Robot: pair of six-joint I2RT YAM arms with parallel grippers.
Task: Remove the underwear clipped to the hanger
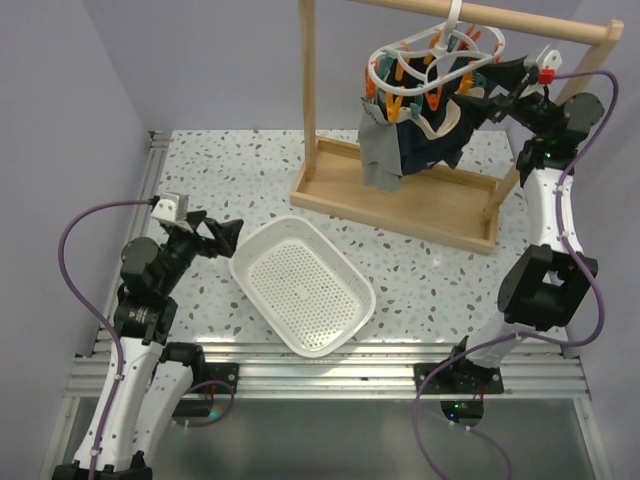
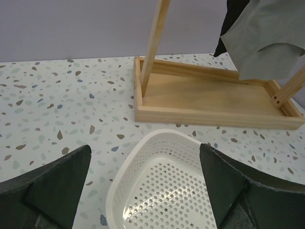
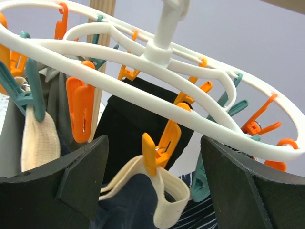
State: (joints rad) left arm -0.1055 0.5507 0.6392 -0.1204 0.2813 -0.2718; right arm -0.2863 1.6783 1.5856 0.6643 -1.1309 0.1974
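Note:
The white oval hanger [image 1: 425, 55] with orange and teal clips hangs from the wooden rail; it fills the right wrist view [image 3: 157, 52]. Underwear hangs clipped below it: a grey piece [image 1: 378, 150], dark navy and black pieces [image 1: 430, 140]. In the right wrist view an orange clip [image 3: 159, 145] grips a beige waistband [image 3: 176, 200] of a navy garment, with a black piece [image 3: 128, 124] behind and a striped piece [image 3: 200, 214] lower right. My right gripper [image 1: 482, 95] is open, jaws either side of that clip. My left gripper [image 1: 225, 232] is open and empty over the basket's edge.
A white perforated basket [image 1: 302, 285] lies on the speckled table in front of the wooden rail frame's tray base [image 1: 400, 195]. The frame's upright post [image 1: 308, 80] stands left of the hanger. Purple walls close the back and left.

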